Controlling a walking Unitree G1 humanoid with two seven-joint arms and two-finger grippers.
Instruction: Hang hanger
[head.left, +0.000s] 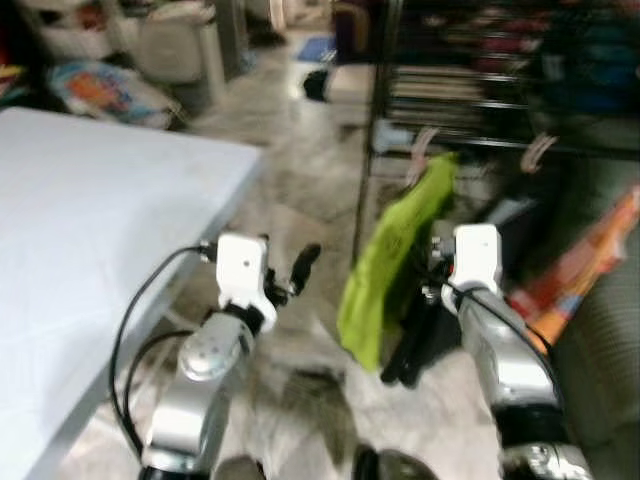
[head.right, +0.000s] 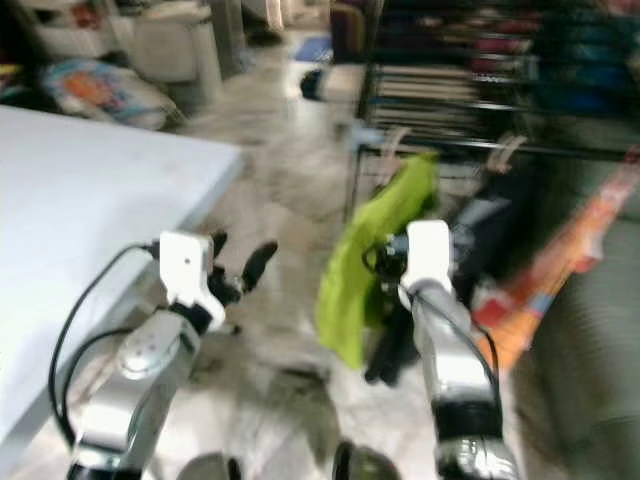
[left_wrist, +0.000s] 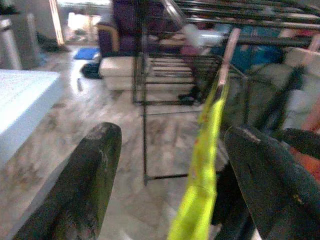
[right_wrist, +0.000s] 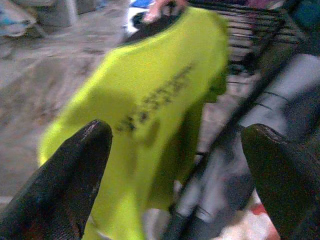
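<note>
The pink hanger (head.left: 421, 152) carrying the lime-green shirt (head.left: 392, 262) hangs on the black rack rail (head.left: 500, 143), near the rack's left end. Left gripper (left_wrist: 167, 175) and right gripper (right_wrist: 177, 175) are wide open and empty. The load looks light and limp; grasp the rigid hanger neck, not the cloth.

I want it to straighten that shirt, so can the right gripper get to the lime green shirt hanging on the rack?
Probably yes. The right gripper is open and faces the lime green shirt, hanging from the black rack, with nothing between them. The frames are blurred, so the gap is uncertain.
</note>
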